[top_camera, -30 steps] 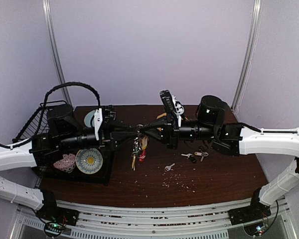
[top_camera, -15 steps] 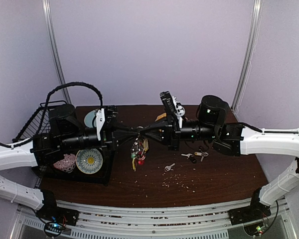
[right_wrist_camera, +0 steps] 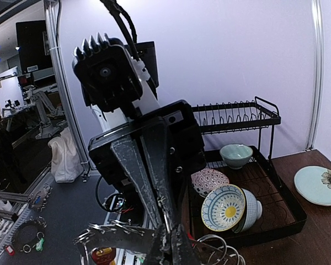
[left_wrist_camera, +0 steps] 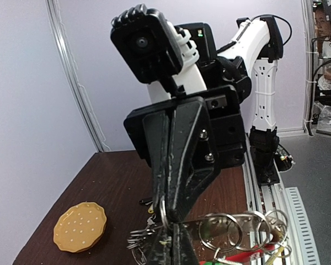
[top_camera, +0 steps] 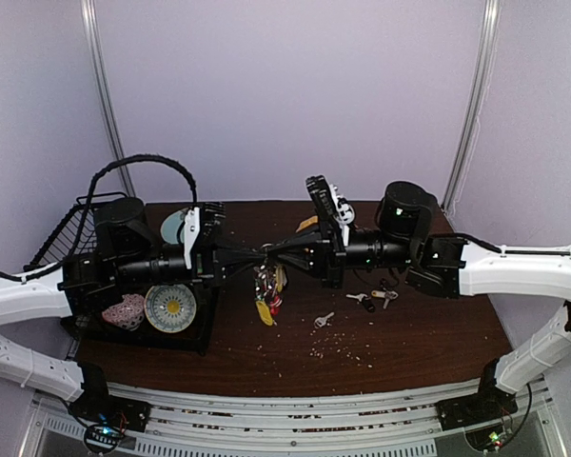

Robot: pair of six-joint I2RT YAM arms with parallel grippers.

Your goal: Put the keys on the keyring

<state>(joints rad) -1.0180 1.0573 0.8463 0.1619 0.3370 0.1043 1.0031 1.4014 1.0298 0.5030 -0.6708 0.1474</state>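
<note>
1. Far left in the top view: rack (top_camera: 95, 248) with crockery. Only from the right wrist, closer: patterned bowl (right_wrist_camera: 226, 207) inside it.
2. Left gripper (top_camera: 259, 255) clenched on the keyring (top_camera: 266, 282), held mid-air over the table (top_camera: 419, 347), tip to tip with the other arm.
3. From both wrists: silver loops of the keyring beside the pinch; from the left one, a tan disc (left_wrist_camera: 80, 226) on the tabletop.
4. Right gripper (top_camera: 278, 251) clamped on the same keyring.
5. Further right, loose keys (top_camera: 376, 298) flat on the wood, well apart from the keyring and partly seen by the left wrist.
6. Against a second ago: left jaws pinched tighter, yellow tag (top_camera: 265, 312) swung slightly rightward.
</note>
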